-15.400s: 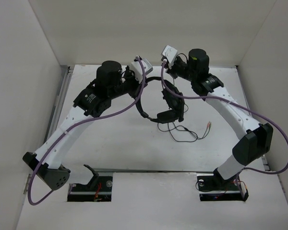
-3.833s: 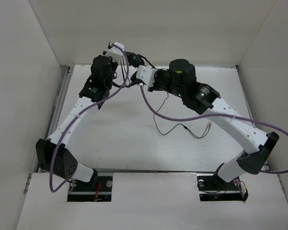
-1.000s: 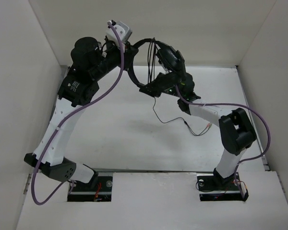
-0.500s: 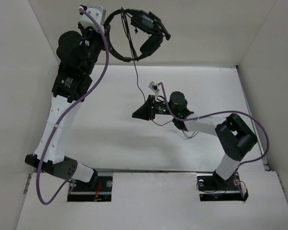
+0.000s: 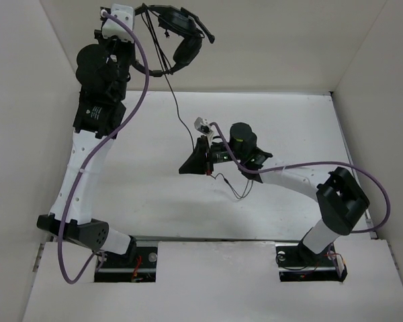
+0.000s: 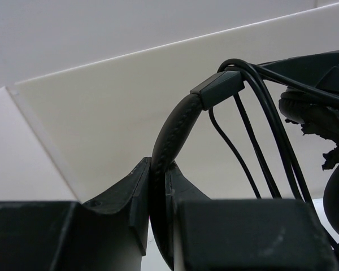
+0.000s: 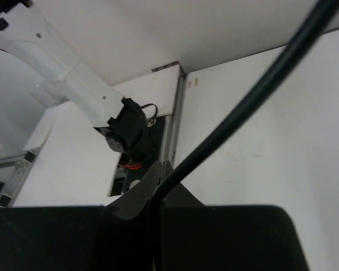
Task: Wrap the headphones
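- The left gripper (image 6: 158, 174) is way up in the air with both fingers squeezed together on the padded headband (image 6: 175, 130), so it's clamped tight on the headphones (image 5: 187, 48).
- In the top view the headphones hang off the table (image 5: 154, 201) at about 11 o'clock in the picture, in front of the back wall (image 5: 275, 40). The earcup (image 6: 311, 110) dangles at roughly 4 o'clock from the grip.
- In the left wrist view a few strands of the thin black cable (image 7: 260, 90) cross over the band right by its plastic slider. I honestly can't tell whether they go all the way round or are just draped over it.
- From the headset the cable drops toward 5 o'clock, down to the right gripper (image 7: 157, 176), which sits low near the middle of the table.
- The right gripper is pinched closed on the cable. In its wrist view the wire comes out from between the touching fingertips and runs off toward 1 o'clock.
- The rest of the cable lies loose on the table at about 4 o'clock from the right gripper, in a small squiggle.
- Also in the right wrist view, the base of the left arm (image 7: 127, 127) shows at about 10 o'clock from the fingertips.
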You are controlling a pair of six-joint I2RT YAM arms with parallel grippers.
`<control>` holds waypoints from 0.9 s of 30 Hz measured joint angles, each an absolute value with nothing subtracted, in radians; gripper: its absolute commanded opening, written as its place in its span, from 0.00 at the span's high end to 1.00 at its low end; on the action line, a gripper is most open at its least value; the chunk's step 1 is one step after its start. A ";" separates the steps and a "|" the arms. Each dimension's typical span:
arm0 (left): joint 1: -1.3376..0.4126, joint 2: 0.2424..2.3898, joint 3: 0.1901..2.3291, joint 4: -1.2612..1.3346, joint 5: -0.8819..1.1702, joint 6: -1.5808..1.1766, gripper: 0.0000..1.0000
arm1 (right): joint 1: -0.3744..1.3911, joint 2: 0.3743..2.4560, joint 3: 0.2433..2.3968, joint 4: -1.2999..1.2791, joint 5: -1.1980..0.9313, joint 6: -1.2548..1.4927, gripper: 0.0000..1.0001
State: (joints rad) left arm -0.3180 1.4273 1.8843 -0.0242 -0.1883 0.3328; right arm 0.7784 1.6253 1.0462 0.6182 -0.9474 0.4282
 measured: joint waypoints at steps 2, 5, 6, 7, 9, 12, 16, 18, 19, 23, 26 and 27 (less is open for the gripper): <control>-0.305 1.428 1.878 -0.019 -0.194 0.344 0.99 | 0.778 1.615 1.084 0.521 -0.934 0.355 1.00; -0.291 1.428 1.878 -0.014 -0.199 0.352 0.99 | 0.778 1.592 1.132 0.371 -0.898 0.226 1.00; -0.289 1.428 1.878 -0.007 -0.201 0.355 0.99 | 0.778 1.584 1.144 0.328 -0.884 0.187 1.00; -0.288 1.428 1.878 0.000 -0.202 0.357 0.99 | 0.778 1.577 1.155 0.284 -0.870 0.146 1.00; -0.288 1.428 1.878 0.010 -0.203 0.362 0.99 | 0.778 1.563 1.174 0.206 -0.839 0.074 1.00; -0.281 1.431 1.874 0.027 -0.202 0.373 0.99 | 0.778 1.552 1.221 0.083 -0.784 -0.036 1.00; -0.242 1.436 1.838 0.061 -0.205 0.382 0.99 | 0.782 1.548 1.315 -0.047 -0.687 -0.180 1.00; -0.228 1.441 1.818 0.072 -0.211 0.385 0.99 | 0.788 1.547 1.364 -0.114 -0.622 -0.263 1.00; -0.221 1.444 1.806 0.073 -0.215 0.386 0.99 | 0.794 1.547 1.400 -0.132 -0.600 -0.291 1.00; -0.200 1.454 1.731 0.088 -0.229 0.397 0.99 | 0.807 1.546 1.513 -0.211 -0.491 -0.413 1.00; -0.194 1.458 1.660 0.094 -0.240 0.410 0.99 | 0.808 1.544 1.589 -0.256 -0.420 -0.488 1.00; -0.194 1.460 1.639 0.093 -0.242 0.413 0.99 | 0.808 1.544 1.612 -0.269 -0.397 -0.510 1.00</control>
